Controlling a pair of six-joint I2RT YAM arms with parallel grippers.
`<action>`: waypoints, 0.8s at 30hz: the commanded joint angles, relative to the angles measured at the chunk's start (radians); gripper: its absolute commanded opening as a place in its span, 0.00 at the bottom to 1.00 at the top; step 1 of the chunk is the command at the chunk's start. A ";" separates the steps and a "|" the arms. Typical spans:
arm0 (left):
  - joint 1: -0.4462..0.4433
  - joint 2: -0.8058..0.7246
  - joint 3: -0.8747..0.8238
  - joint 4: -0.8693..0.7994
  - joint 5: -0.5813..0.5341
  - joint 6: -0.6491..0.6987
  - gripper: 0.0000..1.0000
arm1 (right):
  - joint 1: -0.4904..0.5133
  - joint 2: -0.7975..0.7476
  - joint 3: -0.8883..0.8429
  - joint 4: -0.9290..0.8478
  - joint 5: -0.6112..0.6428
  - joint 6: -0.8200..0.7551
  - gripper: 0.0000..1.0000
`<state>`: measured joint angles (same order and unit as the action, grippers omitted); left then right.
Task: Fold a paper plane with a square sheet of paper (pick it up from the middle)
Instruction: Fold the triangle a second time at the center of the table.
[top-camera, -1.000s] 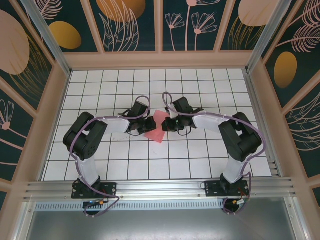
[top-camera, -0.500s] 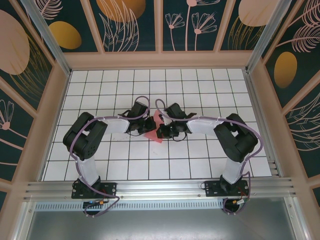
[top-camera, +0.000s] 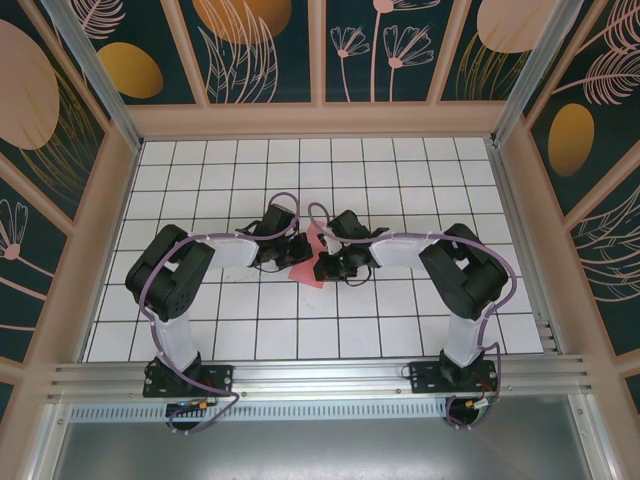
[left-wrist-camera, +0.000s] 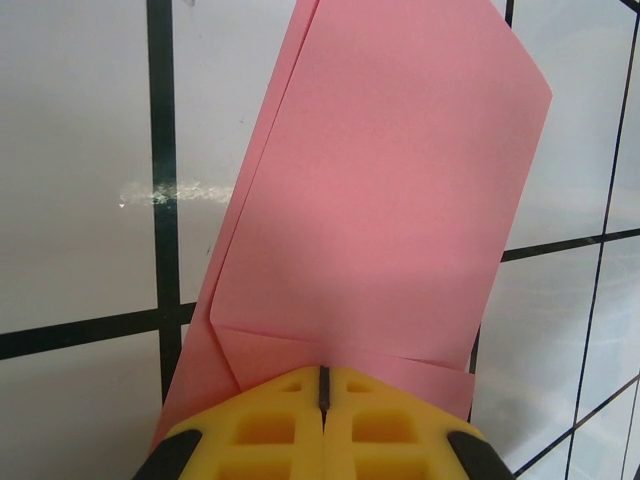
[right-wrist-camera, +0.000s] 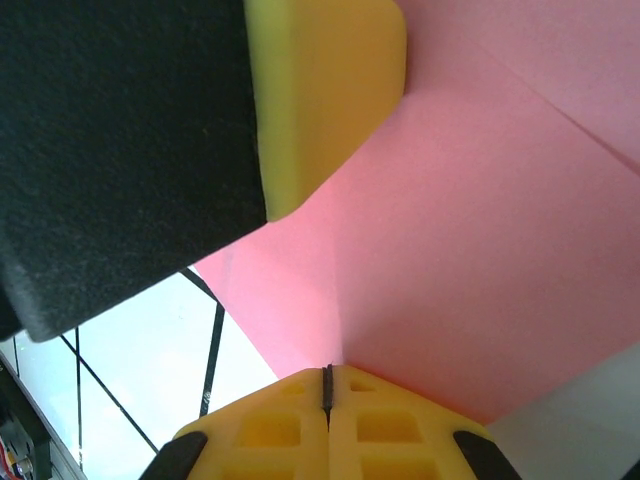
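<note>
evidently the left hand and right hand, both clenched, seem to pinch from opposite sides the part-folded paper lying flat at the middle of the bench, likely to pin it and sharpen a crease.

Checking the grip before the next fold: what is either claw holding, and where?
Hard to tell. The left claw and right claw are both shut, tips on opposite sides of the folded pink paper; pinching or just pressing is unclear.
</note>
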<state>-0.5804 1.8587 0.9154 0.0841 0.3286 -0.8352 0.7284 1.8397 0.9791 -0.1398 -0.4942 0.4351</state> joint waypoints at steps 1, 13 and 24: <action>-0.007 0.051 -0.047 -0.099 -0.090 -0.009 0.06 | 0.009 0.019 -0.018 -0.050 0.003 -0.012 0.05; -0.006 0.053 -0.050 -0.110 -0.104 -0.009 0.04 | 0.018 -0.043 -0.120 -0.088 -0.023 -0.061 0.03; -0.007 0.042 -0.053 -0.088 -0.085 -0.011 0.05 | 0.002 -0.129 -0.071 0.024 0.031 -0.012 0.03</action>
<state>-0.5838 1.8542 0.9085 0.0937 0.3130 -0.8398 0.7330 1.7515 0.8799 -0.1555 -0.4892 0.3920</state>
